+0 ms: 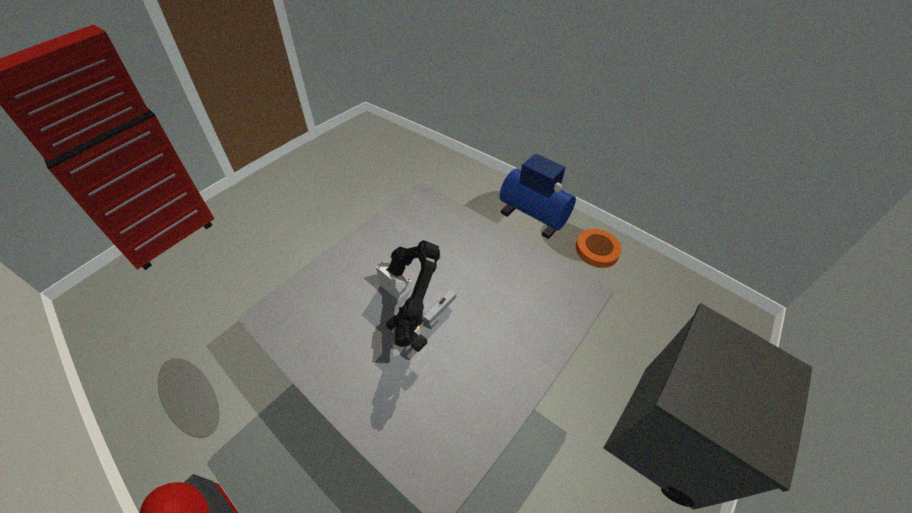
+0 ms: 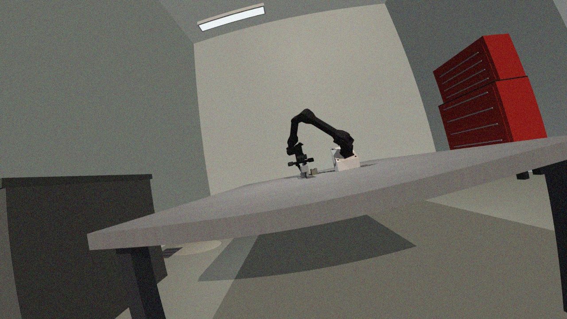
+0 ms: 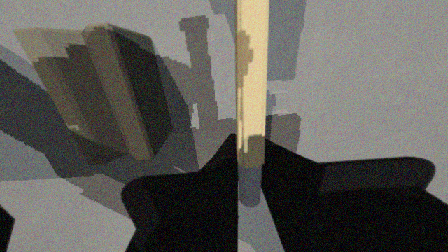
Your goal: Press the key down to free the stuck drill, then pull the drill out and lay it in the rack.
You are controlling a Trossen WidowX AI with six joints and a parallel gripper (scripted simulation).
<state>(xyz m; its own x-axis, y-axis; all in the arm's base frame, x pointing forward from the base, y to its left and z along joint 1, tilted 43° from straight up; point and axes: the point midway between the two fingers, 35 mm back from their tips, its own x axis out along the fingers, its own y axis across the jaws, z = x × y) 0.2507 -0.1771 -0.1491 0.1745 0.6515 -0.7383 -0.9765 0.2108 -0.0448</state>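
My gripper [image 1: 406, 334] [image 2: 301, 163] [image 3: 241, 138] is shut on the drill, low over the table. The drill [image 3: 253, 77] is a thin, pale yellow bar that runs up from the fingertips past the top edge of the wrist view. The light grey holder [image 1: 437, 313] [image 2: 304, 169] is a long block with a small dark piece [image 1: 442, 299] on top, perhaps the key. Whether the drill's far end is clear of the holder is out of view. A grooved brown block [image 2: 313, 171] [image 3: 116, 87], seemingly the rack, stands to the left of the drill in the wrist view.
The arm's white base [image 2: 347, 163] stands on the grey table [image 1: 510, 331] [image 2: 238, 204], close to the holder and the rack. Beyond the table are a blue compressor [image 1: 535, 201], an orange ring [image 1: 581, 250], a dark cabinet [image 1: 733, 382] [image 2: 79, 230] and red drawers [image 1: 127, 146] [image 2: 519, 106].
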